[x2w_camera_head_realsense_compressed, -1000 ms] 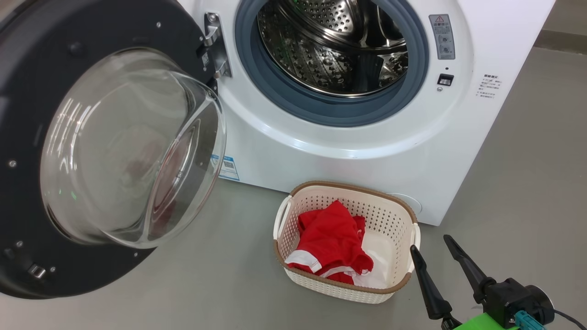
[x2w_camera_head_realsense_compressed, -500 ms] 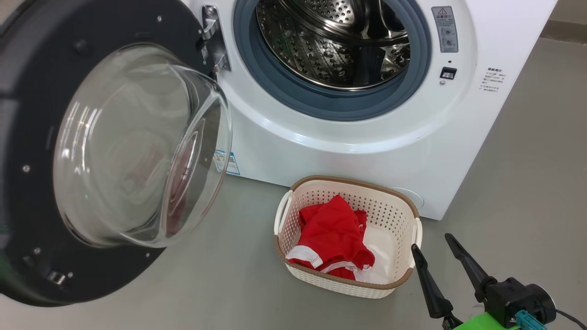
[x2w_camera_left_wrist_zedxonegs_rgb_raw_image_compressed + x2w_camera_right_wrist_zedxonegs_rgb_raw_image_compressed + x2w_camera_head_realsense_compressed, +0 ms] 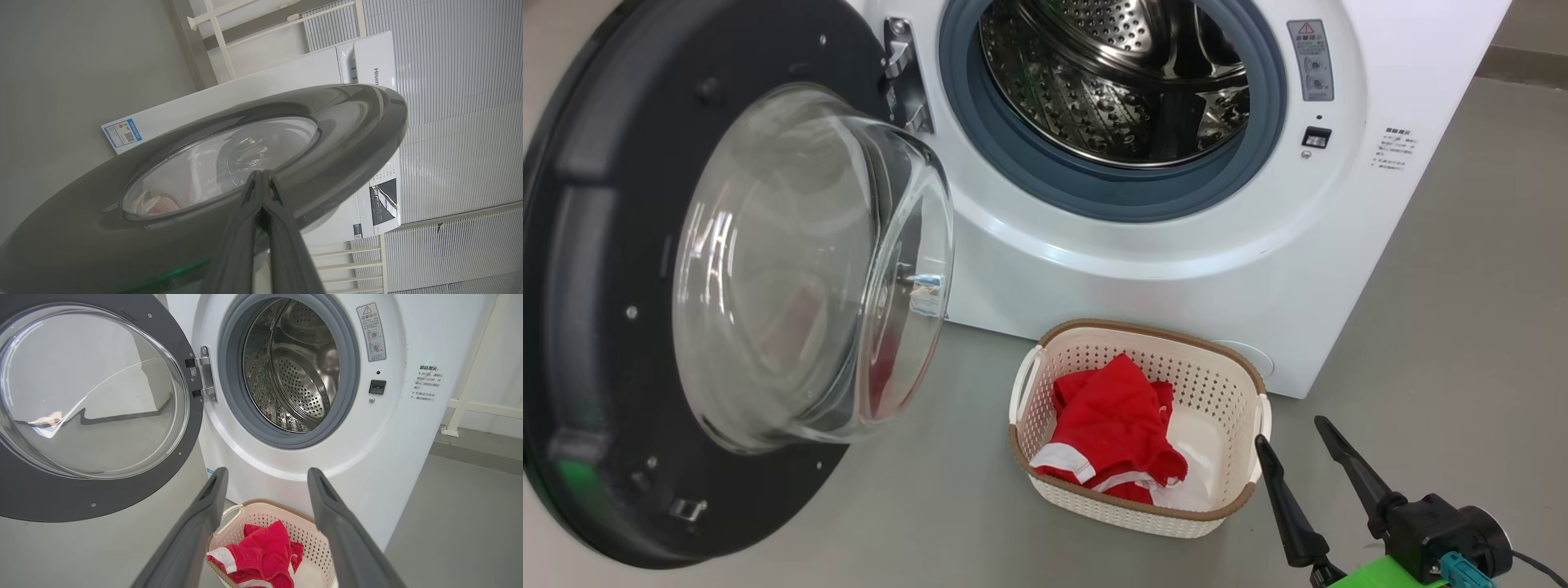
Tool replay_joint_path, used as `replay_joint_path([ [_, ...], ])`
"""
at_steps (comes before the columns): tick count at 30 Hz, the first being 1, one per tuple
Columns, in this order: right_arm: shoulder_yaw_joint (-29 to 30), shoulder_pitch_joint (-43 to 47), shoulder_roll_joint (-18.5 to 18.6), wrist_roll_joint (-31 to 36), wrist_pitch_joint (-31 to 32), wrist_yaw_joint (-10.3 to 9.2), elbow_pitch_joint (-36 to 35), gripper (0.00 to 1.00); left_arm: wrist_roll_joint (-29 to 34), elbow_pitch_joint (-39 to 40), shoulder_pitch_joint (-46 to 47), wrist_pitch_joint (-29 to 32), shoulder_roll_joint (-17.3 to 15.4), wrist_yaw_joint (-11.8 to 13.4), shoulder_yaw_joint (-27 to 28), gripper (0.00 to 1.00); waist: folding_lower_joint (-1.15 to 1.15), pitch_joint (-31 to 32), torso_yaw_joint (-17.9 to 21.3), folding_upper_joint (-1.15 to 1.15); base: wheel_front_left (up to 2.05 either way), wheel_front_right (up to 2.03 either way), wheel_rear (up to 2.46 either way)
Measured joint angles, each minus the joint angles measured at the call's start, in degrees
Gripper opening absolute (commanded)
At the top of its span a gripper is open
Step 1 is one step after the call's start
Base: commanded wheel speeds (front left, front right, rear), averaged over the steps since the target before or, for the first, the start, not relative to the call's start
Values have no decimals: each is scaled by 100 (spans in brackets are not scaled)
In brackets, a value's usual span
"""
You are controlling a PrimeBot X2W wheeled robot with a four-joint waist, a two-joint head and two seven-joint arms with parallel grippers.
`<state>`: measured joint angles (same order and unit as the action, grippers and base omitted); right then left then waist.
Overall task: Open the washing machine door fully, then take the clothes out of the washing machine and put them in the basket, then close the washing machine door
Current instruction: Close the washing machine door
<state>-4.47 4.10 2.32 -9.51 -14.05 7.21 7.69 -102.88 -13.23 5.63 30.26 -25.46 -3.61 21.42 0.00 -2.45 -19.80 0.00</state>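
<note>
left gripper (image 3: 262, 179): pinching fully shut, gripping nothing; tips sitting against or just off the glossy outer face of the washing machine door (image 3: 347, 122), contact not confirmable.
right gripper (image 3: 1290, 433): standing wide open, holding nothing; hovering just beside the basket's right end, fingers pointing toward the machine.
basket (image 3: 1094, 506): sitting on the grey floor (image 3: 1462, 327), close in front of the washing machine (image 3: 1176, 269), below the opening.
clothes (image 3: 1111, 425): lying bunched inside the basket, red with white trim, white panel showing at the left; nothing hanging over the brown rim.
drum (image 3: 1111, 73): showing bare perforated steel inside the grey rubber ring (image 3: 1094, 192); no fabric visible.
door: hanging open on the hinge (image 3: 903, 73) at the machine's left, angled out from the front; glass bowl window (image 3: 792, 269) bulging toward the opening, black rim intact.
progress: opening and unloading looking done; closing remaining, and probably being the step in hand, judging by the shut left fingers at the outer face.
</note>
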Motion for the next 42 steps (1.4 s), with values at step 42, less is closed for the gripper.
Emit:
replay_joint_path([
  [42, -33, -104, 0, -109, -42, 0, 115, 100, -355, 1374, -820, 705, 789, -104, -478, 0, 0, 16, 338, 0, 0, 0, 0],
])
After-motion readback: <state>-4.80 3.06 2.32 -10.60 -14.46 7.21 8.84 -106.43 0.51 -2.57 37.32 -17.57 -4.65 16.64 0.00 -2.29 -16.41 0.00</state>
